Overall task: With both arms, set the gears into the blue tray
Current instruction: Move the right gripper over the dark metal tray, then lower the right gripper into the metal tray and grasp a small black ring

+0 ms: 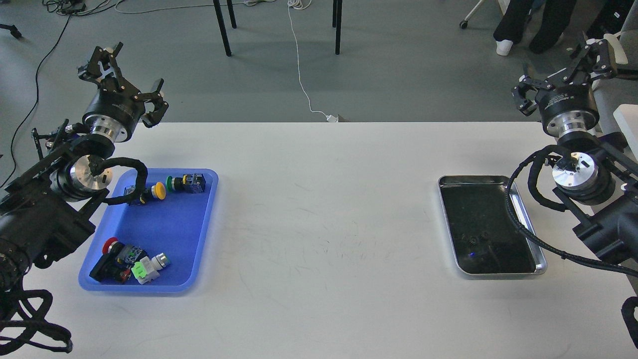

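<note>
Two tiny black gears [477,238] lie side by side on the dark bottom of the silver metal tray [541,263] at the right; they are faint against it. The blue tray [169,234] sits at the left of the table and holds coloured push-button switches. My left gripper [133,72] is raised beyond the blue tray's far left corner, open and empty. My right gripper [562,71] hangs beyond the silver tray's far right corner, past the table's back edge, also open and empty. Neither gripper touches a tray.
In the blue tray, yellow-capped [157,190] and green-capped [172,183] switches lie at the far end, and a red-capped switch [110,246] with other parts lies at the near end. Chair legs [223,27], a white cable [299,65] and a person's feet [504,47] are on the floor behind.
</note>
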Tool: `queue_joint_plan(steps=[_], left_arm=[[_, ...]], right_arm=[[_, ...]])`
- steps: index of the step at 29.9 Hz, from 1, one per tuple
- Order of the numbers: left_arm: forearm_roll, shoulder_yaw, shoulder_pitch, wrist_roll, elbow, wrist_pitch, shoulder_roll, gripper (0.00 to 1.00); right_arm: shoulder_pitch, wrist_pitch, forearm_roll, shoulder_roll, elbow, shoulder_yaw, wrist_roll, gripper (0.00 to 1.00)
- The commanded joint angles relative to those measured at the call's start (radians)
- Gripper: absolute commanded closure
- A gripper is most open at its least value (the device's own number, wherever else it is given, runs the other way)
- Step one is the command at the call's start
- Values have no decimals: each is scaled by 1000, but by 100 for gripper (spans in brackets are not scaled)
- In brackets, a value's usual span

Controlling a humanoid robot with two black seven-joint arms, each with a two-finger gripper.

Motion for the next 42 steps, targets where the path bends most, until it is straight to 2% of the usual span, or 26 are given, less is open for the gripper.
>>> queue_joint_plan(steps=[1,7,11,18,21,25,31,37,42], left_arm=[[-1,-1,11,1,0,1,3,2],[-1,-8,15,-7,0,-3,6,2],[-1,-10,12,-22,-1,-2,6,2],[1,-8,11,-21,-33,-3,9,2],[2,-8,11,-21,-35,-5,14,2],[2,-10,11,-21,-36,-14,15,2],[1,-19,11,-21,-62,-36,29,2],[1,-25,12,-21,-66,-45,46,2],[2,-24,14,-21,-66,-62,52,2]], right_arm=[[-19,12,-2,1,7,7,0,1],[-23,37,-11,-37,45,-20,0,1],[47,54,-19,-153,91,-183,0,1],[430,58,-31,-250,154,-733,0,1],[645,72,-188,-284,235,-1027,0,1],[875,74,-409,-275,326,-1386,0,1],[1116,74,-790,-184,410,-1758,0,1],[1205,48,-1055,-89,478,-2005,0,6],[1189,16,-1137,-5,476,-2143,0,8]])
